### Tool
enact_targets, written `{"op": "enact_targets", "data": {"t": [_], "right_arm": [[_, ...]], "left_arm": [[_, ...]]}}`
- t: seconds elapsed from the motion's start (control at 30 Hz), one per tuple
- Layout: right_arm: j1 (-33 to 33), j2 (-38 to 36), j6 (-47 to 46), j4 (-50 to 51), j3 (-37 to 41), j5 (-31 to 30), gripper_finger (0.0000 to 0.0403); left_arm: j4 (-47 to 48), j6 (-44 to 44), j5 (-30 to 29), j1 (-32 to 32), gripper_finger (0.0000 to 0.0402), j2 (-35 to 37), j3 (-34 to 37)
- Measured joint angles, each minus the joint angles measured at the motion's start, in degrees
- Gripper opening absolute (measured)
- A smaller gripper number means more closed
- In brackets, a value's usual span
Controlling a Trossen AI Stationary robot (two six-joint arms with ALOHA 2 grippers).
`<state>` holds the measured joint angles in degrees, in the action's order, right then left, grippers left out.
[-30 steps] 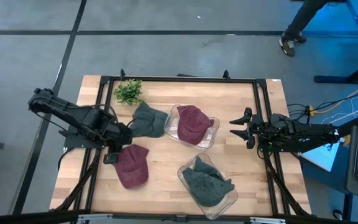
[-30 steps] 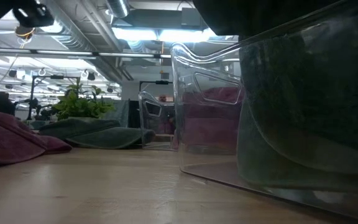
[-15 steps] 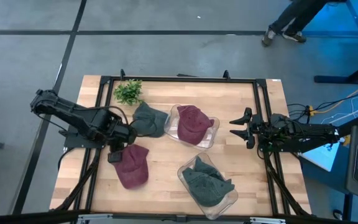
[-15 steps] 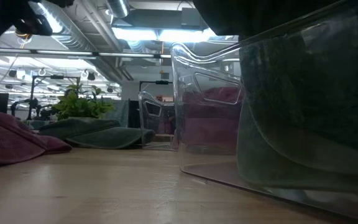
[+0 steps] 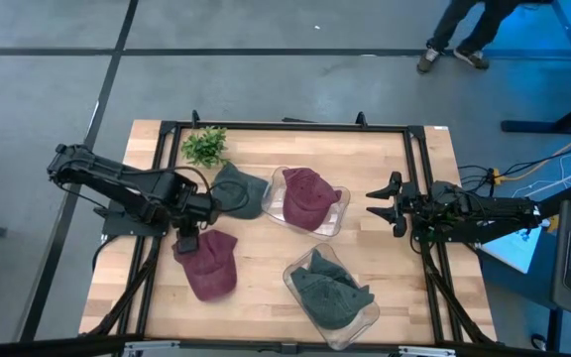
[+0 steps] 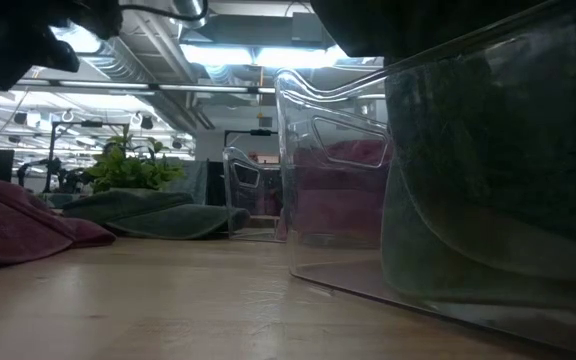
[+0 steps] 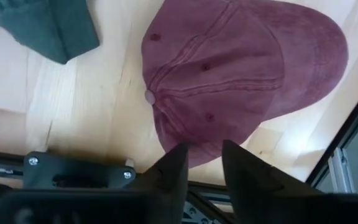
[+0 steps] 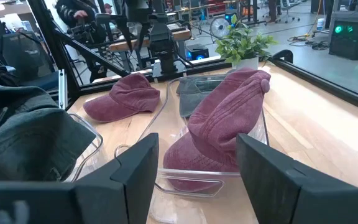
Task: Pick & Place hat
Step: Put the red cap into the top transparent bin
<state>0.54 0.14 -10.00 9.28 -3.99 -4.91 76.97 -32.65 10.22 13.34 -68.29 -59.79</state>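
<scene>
Pale wooden tabletop (image 5: 256, 268) first: the left gripper (image 5: 188, 230) hovers right over the loose maroon cotton cap (image 5: 210, 264), fingers a little apart and empty. Its wrist view shows the cap's long axis from crown to brim (image 7: 316, 50), running away from the fingers. Farther off, the right gripper (image 5: 385, 203) waits open and empty beside the clear plastic bin holding another maroon cap (image 5: 308, 197), a sight the low view misses.

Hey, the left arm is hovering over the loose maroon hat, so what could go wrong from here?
The left gripper sits over the edge of the maroon hat, beside the table frame; a descent may pinch only the edge, or strike the frame. The loose green hat lies close and could get dragged. The clear bin already holds a maroon hat, so a second one may spill over its rim.
</scene>
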Motion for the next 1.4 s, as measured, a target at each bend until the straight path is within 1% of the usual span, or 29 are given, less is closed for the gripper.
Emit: {"op": "enact_targets", "data": {"t": [0.17,0.33,0.47,0.7,0.93,1.03,1.17,1.4], "right_arm": [[0.0,0.0,0.0,0.0,0.0,0.0,0.0213],[0.0,0.0,0.0,0.0,0.0,0.0,0.0213],[0.0,0.0,0.0,0.0,0.0,0.0,0.0213],[0.0,0.0,0.0,0.0,0.0,0.0,0.0213],[0.0,0.0,0.0,0.0,0.0,0.0,0.0213],[0.0,0.0,0.0,0.0,0.0,0.0,0.0213],[0.0,0.0,0.0,0.0,0.0,0.0,0.0213],[0.0,0.0,0.0,0.0,0.0,0.0,0.0213]], "left_arm": [[0.0,-0.7,-0.1,0.0,0.0134,0.0,0.3],[0.0,-0.7,-0.2,0.0,0.0154,0.0,0.3],[0.0,-0.7,-0.2,0.0,0.0152,-0.4,0.3],[-0.6,-1.0,-1.5,-0.1,0.0141,-3.3,0.3],[-2.4,-1.1,0.1,-2.7,0.0139,-6.0,0.4],[-4.0,-1.2,0.6,-3.5,0.0139,-6.1,2.5],[-10.8,-3.8,3.7,-3.8,0.0139,-5.5,7.5],[-12.9,-7.2,4.5,-4.2,0.0139,-4.8,12.9]]}}
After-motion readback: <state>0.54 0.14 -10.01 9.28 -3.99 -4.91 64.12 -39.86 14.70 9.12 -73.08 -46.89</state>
